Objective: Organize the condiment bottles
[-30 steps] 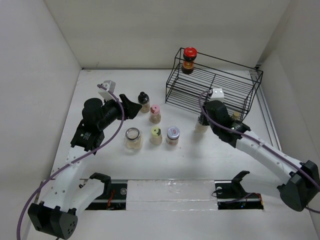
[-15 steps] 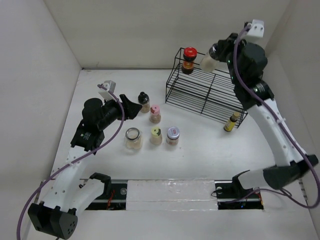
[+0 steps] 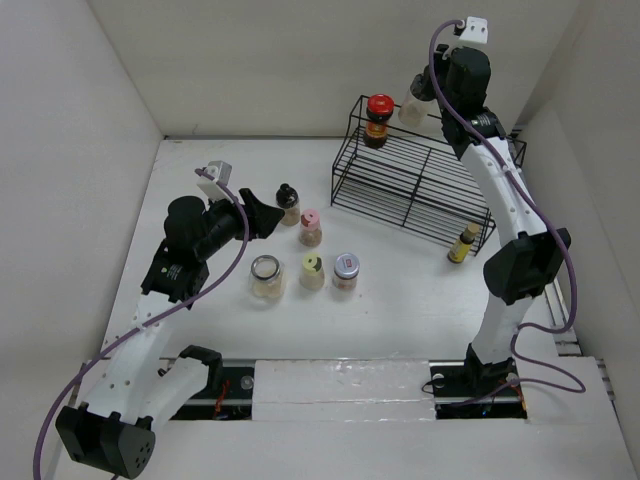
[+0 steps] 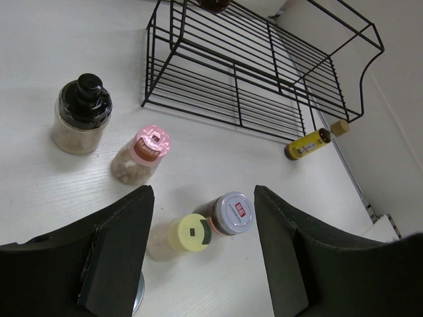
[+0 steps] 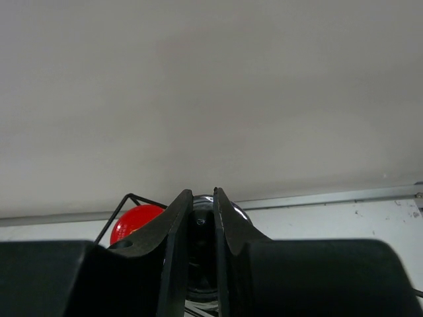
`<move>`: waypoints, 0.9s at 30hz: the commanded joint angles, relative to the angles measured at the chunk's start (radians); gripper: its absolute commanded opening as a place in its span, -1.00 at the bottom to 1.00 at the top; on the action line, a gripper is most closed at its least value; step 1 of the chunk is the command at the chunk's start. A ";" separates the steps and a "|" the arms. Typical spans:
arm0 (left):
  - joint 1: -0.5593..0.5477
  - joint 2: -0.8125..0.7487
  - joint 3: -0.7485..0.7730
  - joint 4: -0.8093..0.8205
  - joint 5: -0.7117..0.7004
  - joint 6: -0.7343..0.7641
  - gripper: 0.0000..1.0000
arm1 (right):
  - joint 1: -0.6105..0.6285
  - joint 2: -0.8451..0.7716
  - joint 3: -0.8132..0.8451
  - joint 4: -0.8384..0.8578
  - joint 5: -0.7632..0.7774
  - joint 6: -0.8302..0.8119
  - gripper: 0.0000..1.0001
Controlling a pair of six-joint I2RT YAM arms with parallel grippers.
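The right gripper (image 3: 421, 92), at the upper right of the overhead view, is closed narrowly on the top of a pale bottle (image 3: 411, 109). The bottle hangs below the fingers with its long axis close to vertical, cap end up. It is just right of the red-capped jar (image 3: 379, 118), which stands upright on the top back corner of the black wire rack (image 3: 420, 185). Whether the held bottle touches the rack cannot be told. The right wrist view shows the gripper (image 5: 201, 198) with its fingers almost together around the dark top of the bottle (image 5: 201, 254). The red cap (image 5: 135, 222) sits low and left, against a blank wall. The left gripper (image 3: 266, 214), at centre left, is spread wide and holds nothing. It hovers just left of the black-capped jar (image 3: 288, 204). Its wrist view looks out between the two wide fingers (image 4: 119, 251) and gives the caps more clearly than the overhead view does. It shows the black-capped jar (image 4: 82, 113) with beige contents, the pink-capped jar (image 4: 142, 155), the yellow-green-capped jar (image 4: 186, 234) and the silver-capped jar (image 4: 232, 212) with a red label on its lid. All stand upright on the white table (image 3: 400, 320), left of the rack. The overhead view also shows a clear-lidded jar (image 3: 266, 278) left of the yellow-green one. A slim amber bottle (image 3: 462, 243) stands near the rack's lower right corner, seemingly upright, its cap toward the upper right of the frame.
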 commanded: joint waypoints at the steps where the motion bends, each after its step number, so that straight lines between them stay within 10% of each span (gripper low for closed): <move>1: 0.005 -0.004 0.029 0.053 0.018 0.014 0.15 | -0.017 -0.037 0.099 0.110 -0.032 -0.003 -0.77; 27: 0.036 -0.004 0.029 0.053 0.027 0.014 0.15 | 0.014 0.058 -0.139 0.163 0.019 -0.072 -0.72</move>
